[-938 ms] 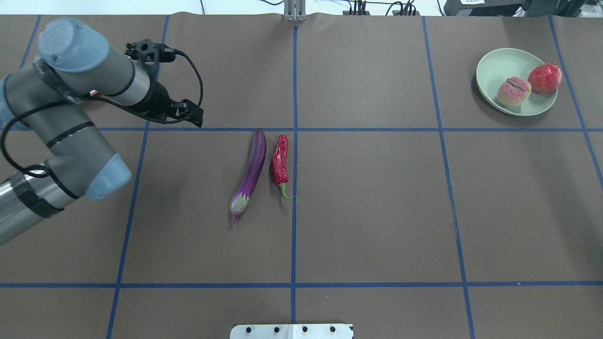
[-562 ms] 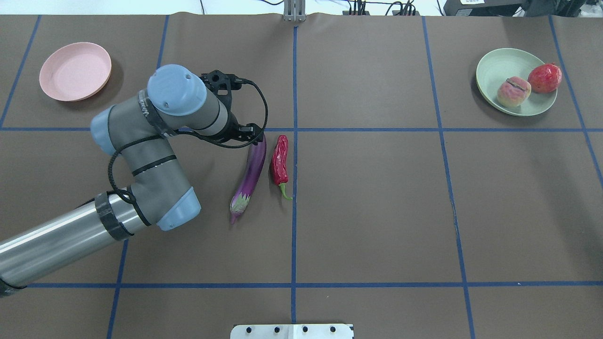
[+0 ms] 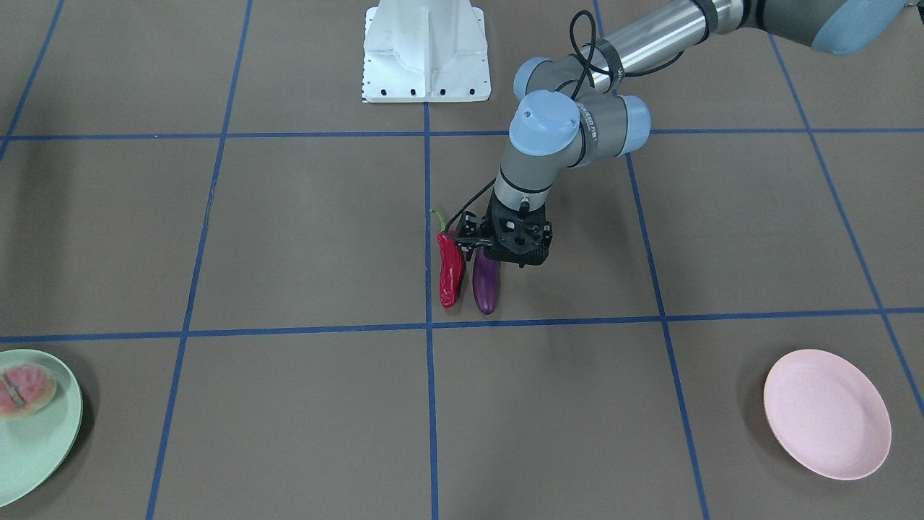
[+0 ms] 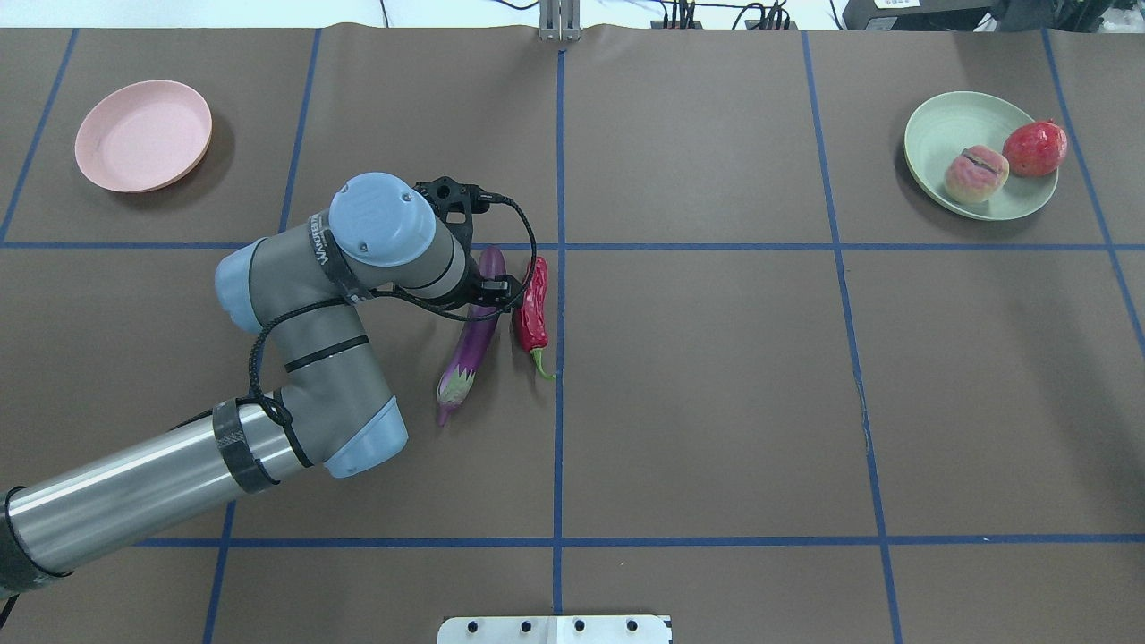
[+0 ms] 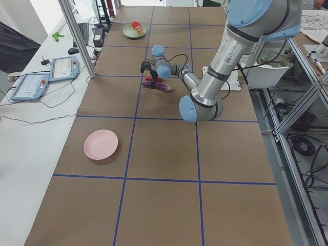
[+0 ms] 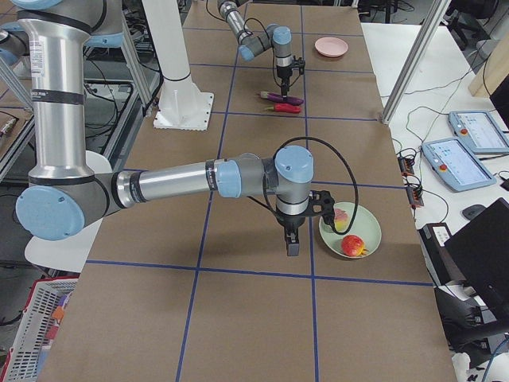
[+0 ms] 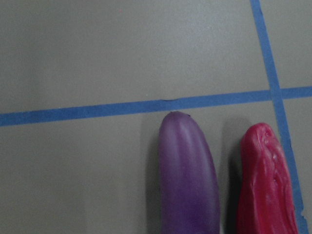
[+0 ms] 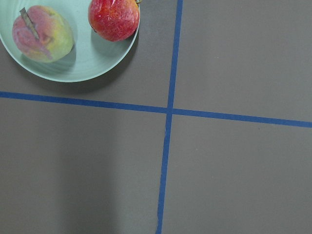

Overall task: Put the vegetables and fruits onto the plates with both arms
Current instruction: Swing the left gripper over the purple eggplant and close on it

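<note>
Swinging in from the table's left edge, the left arm has carried the left gripper (image 3: pixel 502 253) off the pale pink round plate (image 4: pixel 143 136) and across to the vegetables, so that plate now shows whole. The gripper hangs above the long glossy purple eggplant (image 4: pixel 474 344), over the half toward its rounded end and away from the greenish cap. In the side views the fingers reach down to the eggplant, with no gap showing. The wrist camera looks straight down on the rounded tip just short of a blue tape line. Whether the fingers are spread or closed I cannot tell, since the gripper body hides them.

The eggplant lies flat on the brown paper-covered table (image 4: pixel 716 402). The shorter wrinkled red chili with a green stem (image 4: pixel 533 309) lies just beside it and nearly parallel.

Far off, the pale mint green round plate (image 4: pixel 948 125) holds the pink-and-pale-green peach-like fruit (image 4: pixel 975 174). The round red-and-yellow bumpy fruit (image 4: pixel 1035 148) rests at that plate's rim.

The right gripper (image 6: pixel 292 245) hangs near this plate, pointing down at bare table beside it. It shows only in a side view, so I cannot tell how its fingers stand.
</note>
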